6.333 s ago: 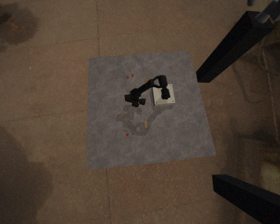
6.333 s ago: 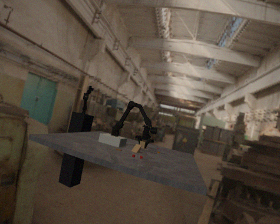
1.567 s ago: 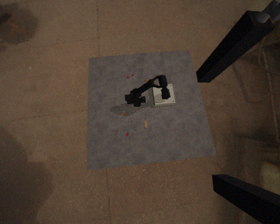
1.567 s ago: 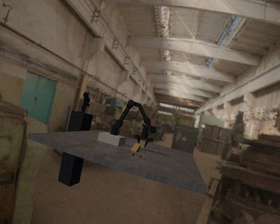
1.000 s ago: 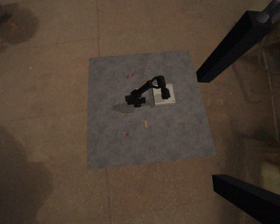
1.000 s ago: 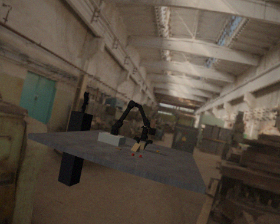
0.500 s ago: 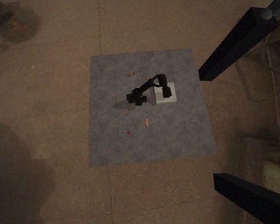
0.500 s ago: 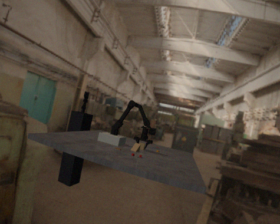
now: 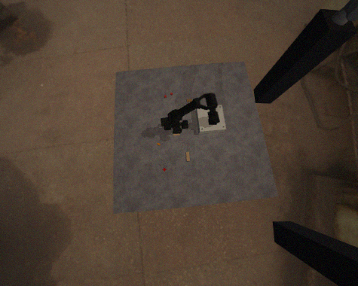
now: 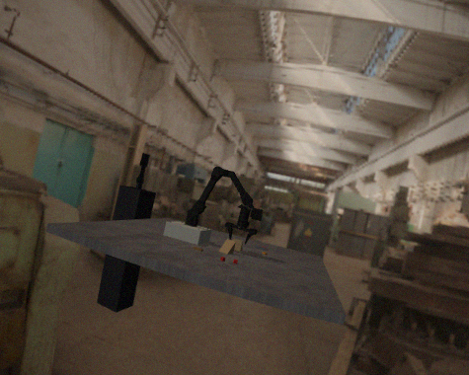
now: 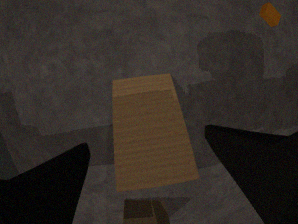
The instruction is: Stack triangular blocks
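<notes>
Near the middle of the surface: one tan wedge block [image 11: 154, 137] lies directly below the gripper [image 10: 240, 235], its sloped face turned up.
Second block: one tan wedge block [image 9: 188, 156] lies well apart, toward the near edge of the surface [image 9: 139, 188] in the top view.
Gripper: spread wide and released; nothing is held between the fingers, which stand either side of the block beneath and appear apart from it.
Handling: the blocks are judged light, stiff and wood-like; the sloped face would likely let fingers slide, so the two flat parallel ends or sides are the places to be gripped.
Risk: a light block is easily nudged out of place by a finger.
Count, blocks: at least three.
Count, red bits: three are seen, two [image 9: 168, 95] toward the far edge, one [image 9: 164, 169] toward the near edge.
Count, orange bits: one small piece [image 9: 158, 144] is seen clearly beside the arm's shadow.
Base: one white plate [image 9: 219, 122] carries the arm.
</notes>
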Action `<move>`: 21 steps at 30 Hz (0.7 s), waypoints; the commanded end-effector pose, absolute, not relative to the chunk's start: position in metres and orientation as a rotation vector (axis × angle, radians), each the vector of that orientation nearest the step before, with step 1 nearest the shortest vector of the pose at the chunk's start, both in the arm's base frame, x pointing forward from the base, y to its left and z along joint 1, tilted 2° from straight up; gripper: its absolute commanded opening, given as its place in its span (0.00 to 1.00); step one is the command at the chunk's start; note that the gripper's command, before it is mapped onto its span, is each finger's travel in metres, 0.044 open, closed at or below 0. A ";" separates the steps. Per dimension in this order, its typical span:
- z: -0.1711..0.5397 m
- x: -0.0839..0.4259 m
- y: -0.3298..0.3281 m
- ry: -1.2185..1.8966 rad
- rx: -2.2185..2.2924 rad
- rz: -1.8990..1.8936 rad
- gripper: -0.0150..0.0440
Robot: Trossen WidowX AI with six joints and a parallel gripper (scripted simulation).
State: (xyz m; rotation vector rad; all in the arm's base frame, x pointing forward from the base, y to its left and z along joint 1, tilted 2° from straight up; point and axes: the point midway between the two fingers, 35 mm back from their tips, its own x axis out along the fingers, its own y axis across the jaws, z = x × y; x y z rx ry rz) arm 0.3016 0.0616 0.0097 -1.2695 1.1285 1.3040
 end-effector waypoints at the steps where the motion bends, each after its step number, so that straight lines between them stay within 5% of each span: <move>1: 0.033 0.303 0.061 1.111 -1.279 1.294 1.00; 11: 0.029 0.306 0.061 1.138 -1.218 1.241 1.00; 21: 0.036 0.307 0.041 1.513 -0.256 0.551 1.00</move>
